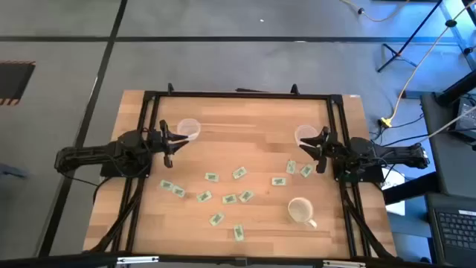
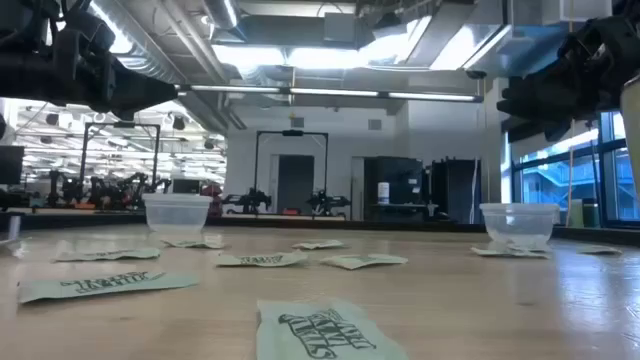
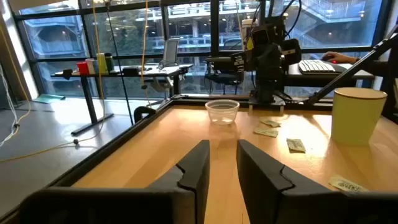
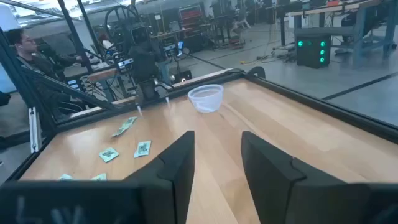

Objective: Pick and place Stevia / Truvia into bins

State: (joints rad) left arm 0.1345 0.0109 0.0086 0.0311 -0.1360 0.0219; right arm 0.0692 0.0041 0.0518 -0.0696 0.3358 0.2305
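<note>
Stevia packets [image 1: 229, 198] lie scattered across your table's middle, none held. Your left gripper [image 1: 172, 141] and right gripper [image 1: 315, 145], jaws spread and empty, hover beside the clear cups [image 1: 187, 129], ready to fetch.

Bright ceiling lights [image 2: 300, 55] glare overhead; nearest packet [image 2: 320, 330] blurred.

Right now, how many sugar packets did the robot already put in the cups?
None that I can see. Both clear cups look empty, and about a dozen packets lie flat on the table. The left gripper and right gripper are open beside the cups, holding nothing. The whole job is still left.
</note>
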